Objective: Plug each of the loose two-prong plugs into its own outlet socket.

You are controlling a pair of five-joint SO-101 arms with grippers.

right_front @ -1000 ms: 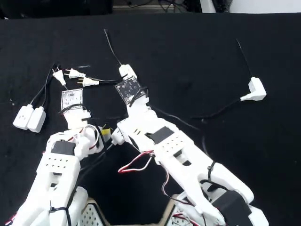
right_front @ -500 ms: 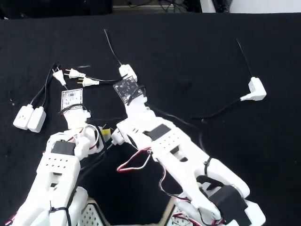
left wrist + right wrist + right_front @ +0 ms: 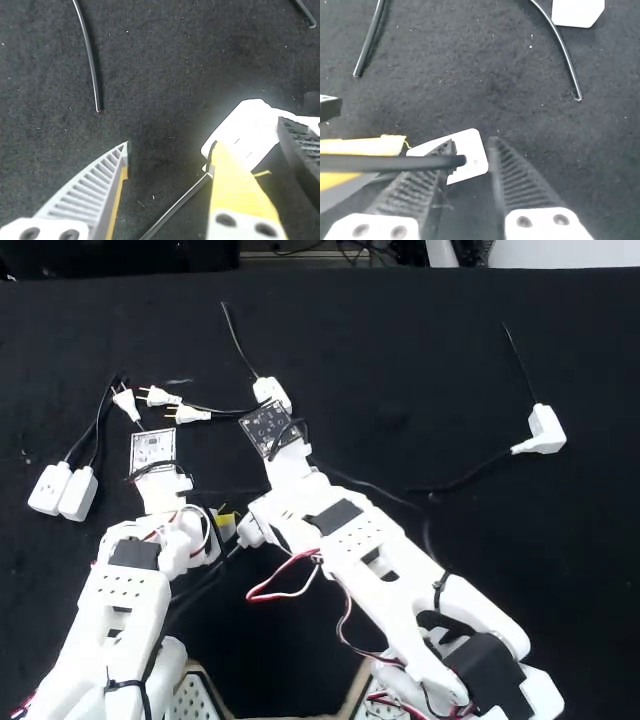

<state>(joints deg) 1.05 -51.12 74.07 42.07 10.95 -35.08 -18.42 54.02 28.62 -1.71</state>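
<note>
No legible text, numbers or labels, pale square board (image 3: 153, 450) and dark square board (image 3: 270, 428) dotted (no characters)

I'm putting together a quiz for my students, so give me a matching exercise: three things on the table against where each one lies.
Things:
1. twin sockets
2. loose plugs
3. angled socket

Places:
A. alone on the right side
B. far left, side by side
C. clustered at back left, prongs bare

Pairs: 1-B, 2-C, 3-A
</note>
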